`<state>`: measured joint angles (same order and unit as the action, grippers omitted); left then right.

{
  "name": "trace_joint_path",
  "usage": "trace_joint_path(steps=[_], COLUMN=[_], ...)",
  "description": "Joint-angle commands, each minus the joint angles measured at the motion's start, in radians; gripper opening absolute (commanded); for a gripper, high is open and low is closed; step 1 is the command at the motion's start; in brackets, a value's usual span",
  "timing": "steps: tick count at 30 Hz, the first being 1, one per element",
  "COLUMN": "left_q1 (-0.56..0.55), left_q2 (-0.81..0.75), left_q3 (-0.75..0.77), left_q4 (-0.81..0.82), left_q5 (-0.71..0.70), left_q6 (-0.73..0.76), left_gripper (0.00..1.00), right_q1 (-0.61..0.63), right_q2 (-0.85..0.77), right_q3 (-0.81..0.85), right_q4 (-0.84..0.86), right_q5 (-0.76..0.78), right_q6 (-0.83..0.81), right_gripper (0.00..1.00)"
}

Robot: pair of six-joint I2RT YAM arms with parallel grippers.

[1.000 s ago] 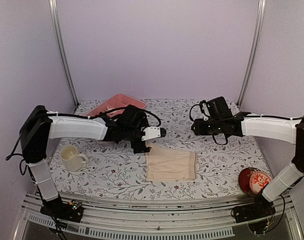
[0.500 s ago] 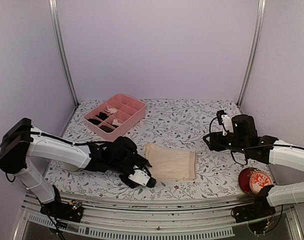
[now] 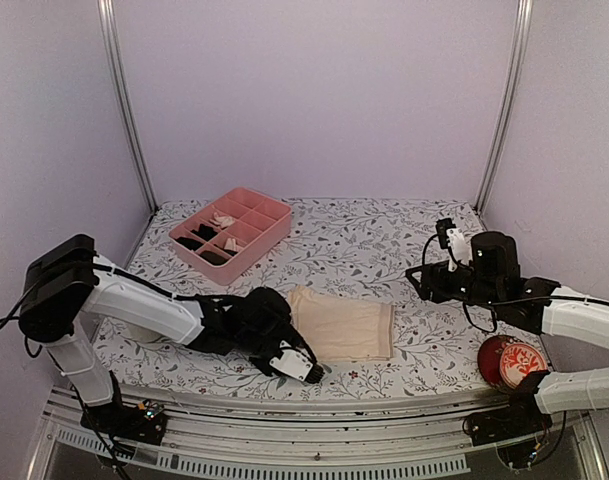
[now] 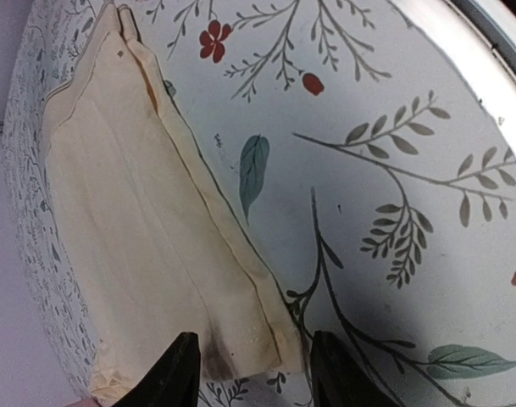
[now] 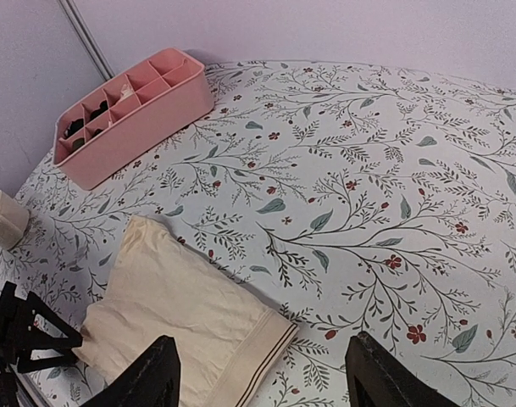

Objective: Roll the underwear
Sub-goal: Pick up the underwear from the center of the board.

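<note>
One peach-beige underwear, flat near table front edge, long axis left-right. My left gripper is nearer, jaws apart, straddling near-left corner hem. Right gripper spread, empty, well right.

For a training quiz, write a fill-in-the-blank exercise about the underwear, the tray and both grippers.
1. The beige underwear lies ___ on the table, unrolled.
2. The left gripper straddles a corner of the ___.
3. The right gripper hangs open, holding ___.
4. The compartment tray is ___.
Missing words: flat; underwear; nothing; pink.
</note>
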<state>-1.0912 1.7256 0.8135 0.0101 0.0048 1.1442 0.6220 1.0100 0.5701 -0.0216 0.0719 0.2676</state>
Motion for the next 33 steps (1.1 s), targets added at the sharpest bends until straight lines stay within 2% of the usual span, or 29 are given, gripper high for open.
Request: trace_joint_path(steps=[1, 6, 9, 13, 20, 23, 29, 31, 33], left_q1=[-0.012, -0.015, -0.015, -0.015, 0.003, 0.02, 0.057, 0.069, 0.085], left_q2=[0.046, 0.055, 0.061, 0.054, -0.017, -0.045, -0.064, -0.056, -0.048], left_q3=[-0.006, -0.007, 0.008, 0.027, 0.046, 0.069, 0.118, 0.142, 0.167], left_q4=[-0.016, -0.016, -0.018, -0.022, -0.05, -0.08, -0.12, -0.142, -0.162], left_q5=[-0.045, -0.046, -0.04, -0.029, 0.032, 0.072, 0.118, 0.135, 0.154], left_q6=[-0.023, -0.029, -0.054, -0.086, -0.12, -0.136, -0.161, -0.174, -0.191], left_gripper=[0.43, 0.28, 0.11, 0.01, 0.0, 0.0, 0.0, 0.0, 0.0], right_q1=[0.007, 0.008, 0.019, 0.056, 0.137, 0.138, 0.137, 0.138, 0.168], right_q2=[-0.01, -0.008, -0.009, -0.008, 0.052, 0.111, 0.247, 0.265, 0.245], right_q3=[-0.016, -0.022, -0.031, -0.049, -0.059, -0.035, 0.03, 0.057, 0.053], right_q4=[0.032, 0.056, 0.084, 0.127, 0.186, 0.187, 0.146, 0.098, 0.1], right_q5=[-0.006, -0.033, -0.052, -0.053, -0.037, -0.093, -0.14, -0.169, -0.183], right_q6=[-0.016, -0.035, -0.061, -0.112, -0.221, -0.209, -0.18, -0.185, -0.217], right_gripper=[0.68, 0.68, 0.68, 0.71, 0.74, 0.7, 0.54, 0.54, 0.59])
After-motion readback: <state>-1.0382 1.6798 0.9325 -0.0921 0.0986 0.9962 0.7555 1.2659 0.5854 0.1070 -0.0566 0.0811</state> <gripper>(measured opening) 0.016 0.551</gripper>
